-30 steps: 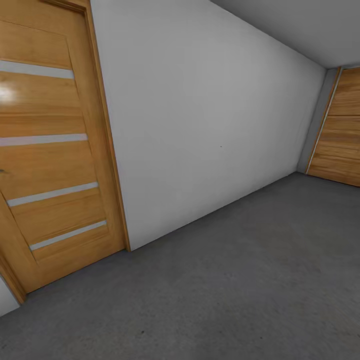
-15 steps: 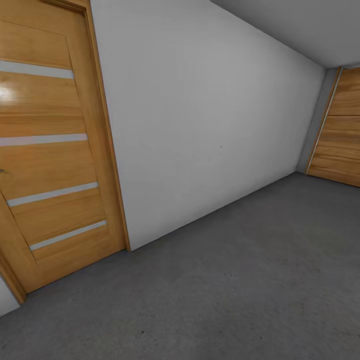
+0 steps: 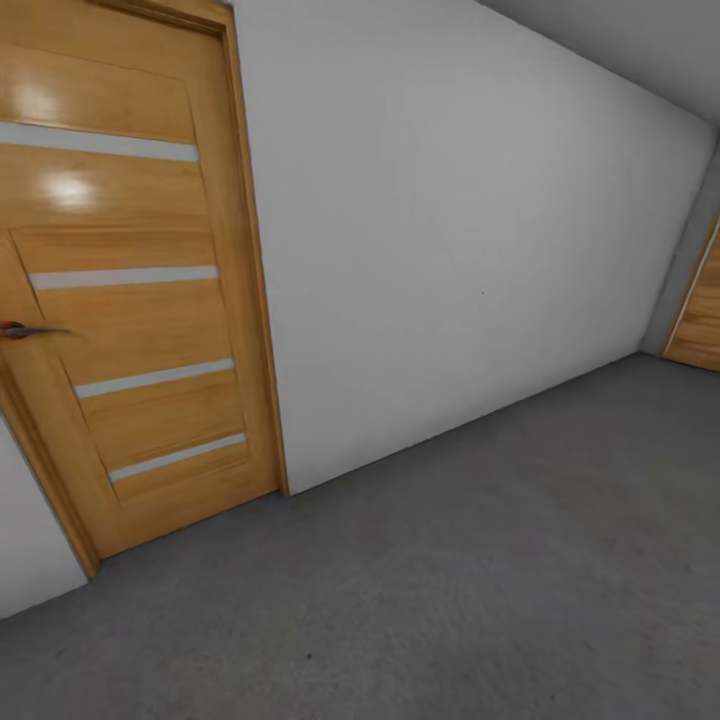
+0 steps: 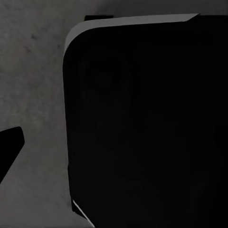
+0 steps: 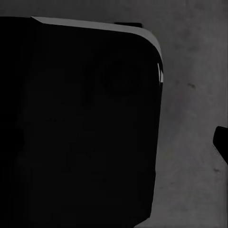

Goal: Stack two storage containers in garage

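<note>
I am in the garage, a bare room with a white wall point(image 3: 450, 250) and a dark grey concrete floor point(image 3: 450, 590). The two storage containers are out of view. In the left wrist view one dark fingertip point(image 4: 8, 149) pokes in over the floor point(image 4: 38, 95), beside my black base point(image 4: 142, 128). The right wrist view likewise has a dark fingertip point(image 5: 221, 142) at its edge, over the floor point(image 5: 190, 142) and next to the black base point(image 5: 80, 123). I cannot tell how either gripper's jaws stand.
A wooden door point(image 3: 130, 300) with pale stripes and a metal handle point(image 3: 30, 330) stands at the left. Part of a second wooden door point(image 3: 700, 320) sits at the far right corner. Open concrete floor stretches ahead and to the right.
The head view has swung to the left: the near door now sits further into the picture with its handle showing, and the far door has slid toward the right edge.
</note>
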Controlling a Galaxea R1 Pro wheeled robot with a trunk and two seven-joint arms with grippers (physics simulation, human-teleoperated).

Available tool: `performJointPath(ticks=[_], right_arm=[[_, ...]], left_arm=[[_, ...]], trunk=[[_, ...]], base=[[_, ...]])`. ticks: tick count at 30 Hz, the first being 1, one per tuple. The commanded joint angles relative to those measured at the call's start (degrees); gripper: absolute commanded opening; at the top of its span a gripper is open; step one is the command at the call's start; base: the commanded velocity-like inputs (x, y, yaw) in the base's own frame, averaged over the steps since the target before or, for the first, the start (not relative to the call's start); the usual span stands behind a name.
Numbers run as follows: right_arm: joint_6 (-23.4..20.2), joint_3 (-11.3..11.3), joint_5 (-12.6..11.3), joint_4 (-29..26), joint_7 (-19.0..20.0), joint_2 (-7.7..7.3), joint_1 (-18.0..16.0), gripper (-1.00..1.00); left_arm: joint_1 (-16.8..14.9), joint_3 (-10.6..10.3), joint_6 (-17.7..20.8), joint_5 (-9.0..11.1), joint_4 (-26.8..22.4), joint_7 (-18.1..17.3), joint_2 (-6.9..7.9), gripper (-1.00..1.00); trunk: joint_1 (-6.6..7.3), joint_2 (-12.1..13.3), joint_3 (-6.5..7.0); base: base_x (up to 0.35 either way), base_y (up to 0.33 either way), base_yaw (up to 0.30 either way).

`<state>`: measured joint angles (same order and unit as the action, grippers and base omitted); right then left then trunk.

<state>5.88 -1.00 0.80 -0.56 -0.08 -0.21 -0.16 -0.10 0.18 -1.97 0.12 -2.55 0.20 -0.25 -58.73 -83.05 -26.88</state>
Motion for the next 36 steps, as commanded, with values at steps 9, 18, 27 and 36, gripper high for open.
performJointPath(ticks=[9,18,27,36], right_arm=[[0.25,-0.08,0.12,0.03,-0.01,-0.03,-0.02,1.0],[0.11,-0.22,0.17,0.03,0.63,-0.08,-0.02,1.0],[0.02,-0.23,0.1,0.03,0.11,-0.05,-0.02,1.0],[0.02,-0.23,0.08,0.03,0.04,-0.05,-0.02,1.0]], left_arm=[[-0.04,0.0,-0.14,-0.03,0.0,0.15,-0.01,1.0],[-0.04,0.0,-0.14,-0.03,0.0,0.16,-0.01,1.0],[0.0,0.0,-0.14,-0.03,-0.02,0.16,-0.01,1.0],[-0.03,0.0,-0.14,-0.03,0.0,0.16,-0.01,1.0]], trunk=[[0.0,-0.02,-0.05],[0.0,-0.02,-0.05],[0.0,-0.02,-0.05],[0.0,-0.02,-0.05]], base=[[0.0,0.0,0.269],[0.0,0.0,0.269],[0.0,0.0,0.27],[0.0,0.0,0.269]])
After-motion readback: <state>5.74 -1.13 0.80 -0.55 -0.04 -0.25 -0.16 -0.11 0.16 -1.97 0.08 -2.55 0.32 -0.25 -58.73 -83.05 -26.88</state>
